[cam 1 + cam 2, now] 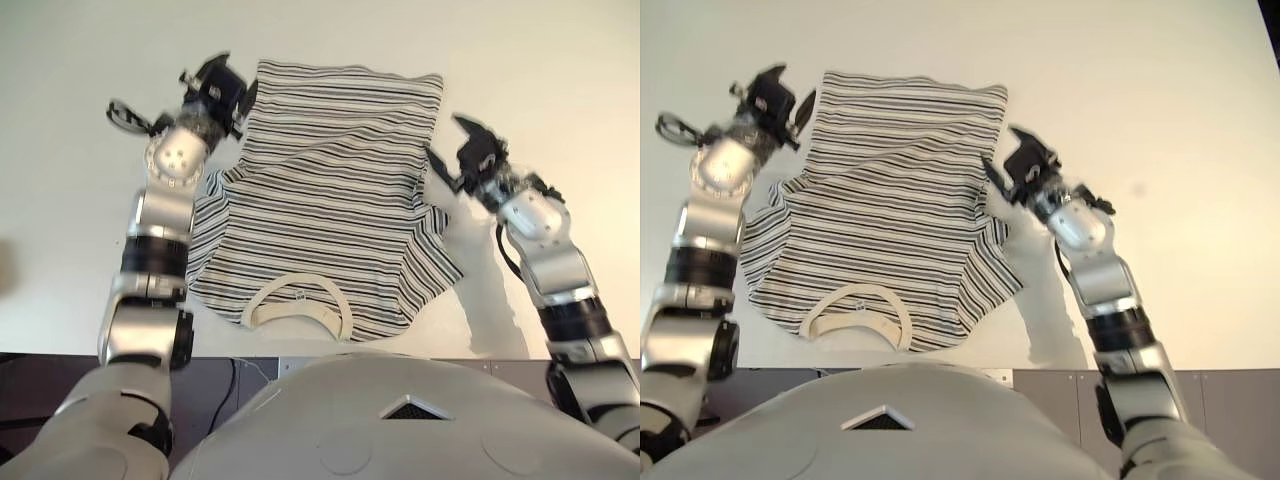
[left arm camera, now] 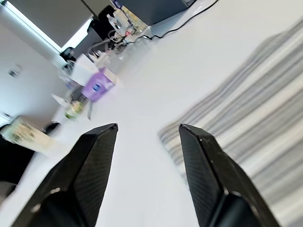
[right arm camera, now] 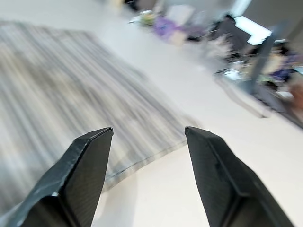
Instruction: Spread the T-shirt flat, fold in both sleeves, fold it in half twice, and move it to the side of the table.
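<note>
Lying on the table: the striped T-shirt (image 1: 320,200) is spread on the white table (image 1: 560,80), close to the robot's edge.
Long axis: it runs from 6 o'clock to 12 o'clock.
Collar: the cream collar (image 1: 300,305) is at 6 o'clock, pointing toward the robot.
Hem: the straight hem (image 1: 350,75) is at 12 o'clock, on the far side.
Sleeves: the left sleeve (image 1: 205,235) fans out toward 8 o'clock and the right sleeve (image 1: 435,260) toward 4 o'clock. Neither is folded in.
Creases: a diagonal wrinkle crosses the chest, and a ridge of cloth runs down the right side.
Left gripper (image 2: 147,127): it is at 11 o'clock of the shirt, just beside the hem's left corner. Its fingers are spread apart and hold nothing.
Right gripper (image 3: 147,130): it is at 3 o'clock of the shirt, just beside the right side edge and beyond the right sleeve. Its fingers are parted and empty.
</note>
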